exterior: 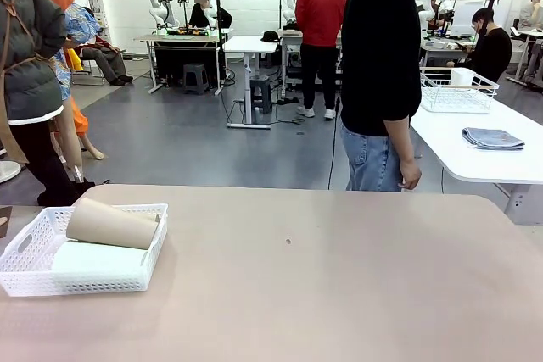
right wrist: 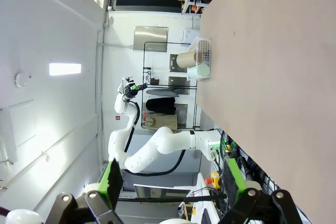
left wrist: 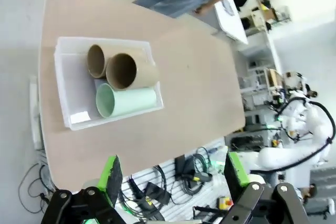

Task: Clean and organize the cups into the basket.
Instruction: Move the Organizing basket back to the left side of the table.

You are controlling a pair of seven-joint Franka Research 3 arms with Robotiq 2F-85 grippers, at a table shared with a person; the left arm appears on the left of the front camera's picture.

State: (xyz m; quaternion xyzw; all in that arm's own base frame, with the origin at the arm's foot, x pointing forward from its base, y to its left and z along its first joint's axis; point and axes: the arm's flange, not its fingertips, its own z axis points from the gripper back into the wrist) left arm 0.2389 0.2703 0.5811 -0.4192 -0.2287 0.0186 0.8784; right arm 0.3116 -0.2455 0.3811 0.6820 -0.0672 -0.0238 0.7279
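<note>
The white mesh basket (exterior: pixel 85 281) sits at the table's left side. A brown-tan cup (exterior: pixel 110 225) lies on its side across the top, and a pale mint cup (exterior: pixel 93 256) lies below it. From above, the basket (left wrist: pixel 71 80) holds two brown cups (left wrist: pixel 131 70) (left wrist: pixel 97 60) and the mint cup (left wrist: pixel 128 99), all lying down. My left gripper (left wrist: pixel 173 174) hangs open high above the table edge, empty. My right gripper (right wrist: pixel 173 179) is open and empty too, far from the basket (right wrist: pixel 206 51) with its brown cup (right wrist: pixel 188 59) and mint cup (right wrist: pixel 198 71).
A person (exterior: pixel 382 65) in a black top and jeans stands at the table's far edge. Behind to the right, a white table carries a wire rack basket (exterior: pixel 458 91) and a folded grey cloth (exterior: pixel 492 137). The tan tabletop (exterior: pixel 339 277) stretches bare to the right.
</note>
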